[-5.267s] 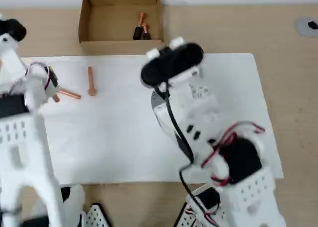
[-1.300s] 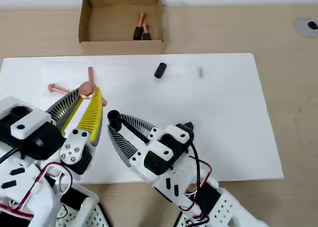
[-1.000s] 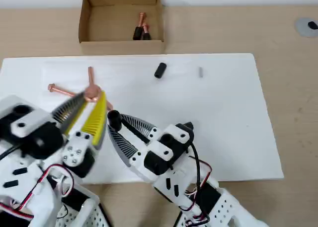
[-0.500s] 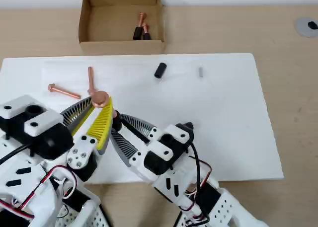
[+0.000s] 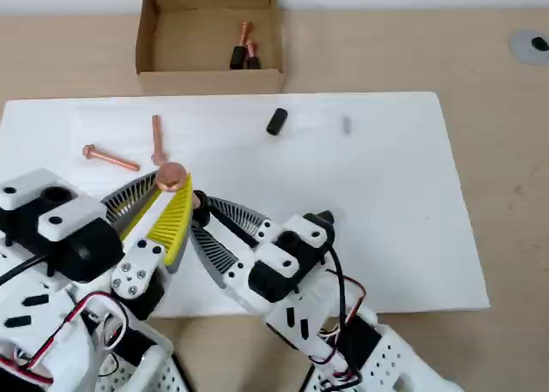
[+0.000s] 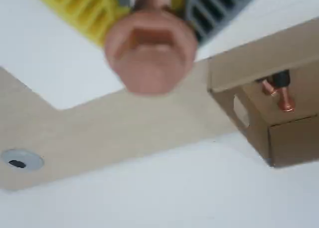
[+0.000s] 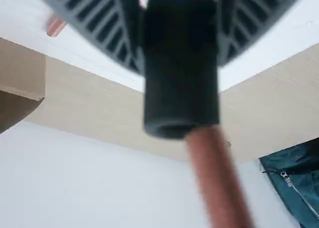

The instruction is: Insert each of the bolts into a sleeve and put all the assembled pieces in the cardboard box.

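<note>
Your left gripper [image 5: 168, 186] (one ribbed finger yellow, the other grey) clamps a copper bolt [image 5: 171, 176] by its shank, round head upward. Your right gripper [image 5: 199, 212] pinches a smooth black sleeve [image 7: 180, 63] — the bolt's shank meets its open end. On the white sheet [image 5: 386, 195] lie a loose bolt [image 5: 110, 159], a second bolt [image 5: 158, 136] and a spare sleeve [image 5: 276, 122]. The cardboard box [image 5: 146, 32] holds two assembled pieces [image 5: 243, 51].
</note>
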`<state>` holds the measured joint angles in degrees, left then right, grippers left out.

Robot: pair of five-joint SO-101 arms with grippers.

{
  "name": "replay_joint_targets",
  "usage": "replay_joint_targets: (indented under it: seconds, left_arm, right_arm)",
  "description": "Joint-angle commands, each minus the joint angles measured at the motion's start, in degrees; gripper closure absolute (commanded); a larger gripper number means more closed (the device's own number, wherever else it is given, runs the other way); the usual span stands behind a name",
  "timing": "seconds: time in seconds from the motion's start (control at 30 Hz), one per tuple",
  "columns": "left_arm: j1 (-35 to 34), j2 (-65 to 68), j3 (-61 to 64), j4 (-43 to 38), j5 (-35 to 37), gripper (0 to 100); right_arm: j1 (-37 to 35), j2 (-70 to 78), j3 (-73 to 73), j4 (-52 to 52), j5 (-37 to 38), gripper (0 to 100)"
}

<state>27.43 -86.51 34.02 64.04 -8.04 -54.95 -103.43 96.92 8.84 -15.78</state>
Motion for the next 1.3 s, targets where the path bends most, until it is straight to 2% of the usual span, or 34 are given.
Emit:
replay_joint_targets:
  seconds: [0.0, 0.5, 0.87, 1.27]
  left_arm:
    - [0.70, 0.66, -1.93, 0.18, -0.44, 98]
    - [0.26, 0.66, -1.85, -0.70, -0.79, 98]
    - [0.26, 0.40, 5.36, -7.21, -2.81, 99]
    - [0.09, 0.13, 5.27, -7.21, -2.81, 97]
  right_arm:
    - [0.84, -5.32, -0.13, -1.41, -0.44, 98.8]
    - [0.84, -5.32, -0.13, -1.41, -0.53, 98.8]
    - [0.75, -5.32, -0.13, -1.41, -0.53, 98.8]
    - [0.75, -5.32, -0.13, -1.41, -0.53, 98.8]
